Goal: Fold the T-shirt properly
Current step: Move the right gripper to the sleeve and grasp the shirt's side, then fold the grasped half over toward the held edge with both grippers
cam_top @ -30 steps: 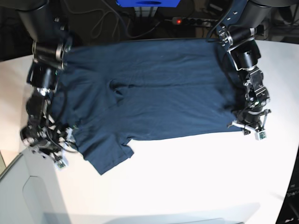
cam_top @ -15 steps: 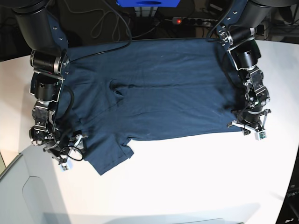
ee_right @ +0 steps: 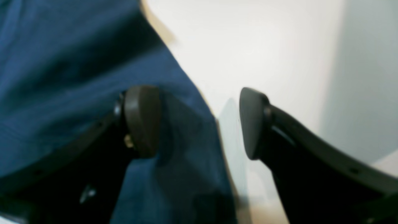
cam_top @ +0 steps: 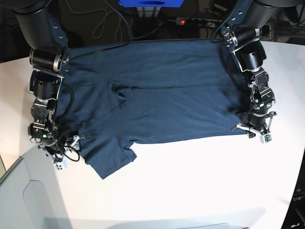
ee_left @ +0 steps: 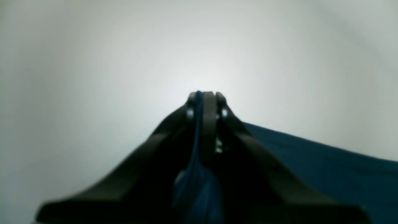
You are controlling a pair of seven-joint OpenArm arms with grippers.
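The dark navy T-shirt (cam_top: 157, 95) lies spread flat on the white table (cam_top: 190, 181), with one sleeve (cam_top: 112, 160) sticking out at the lower left. On the right side of the base view, my left gripper (cam_top: 255, 131) is shut on the T-shirt's edge. The left wrist view shows a strip of blue fabric (ee_left: 197, 130) pinched in that gripper (ee_left: 203, 99). My right gripper (cam_top: 66, 152) stands open at the T-shirt's lower-left edge. In the right wrist view this gripper (ee_right: 196, 124) straddles the cloth edge (ee_right: 186, 149), one fingertip (ee_right: 141, 121) over fabric, the other over bare table.
A pale grey panel (cam_top: 28, 200) fills the lower-left corner beside the right arm. Behind the table are cables, a power strip (cam_top: 195, 21) with a red light and a blue object (cam_top: 150, 3). The table's right edge (cam_top: 299, 191) drops into dark.
My right arm has shifted a little, bringing its open gripper in against the T-shirt's lower-left edge. The left arm and the cloth it holds have stayed put.
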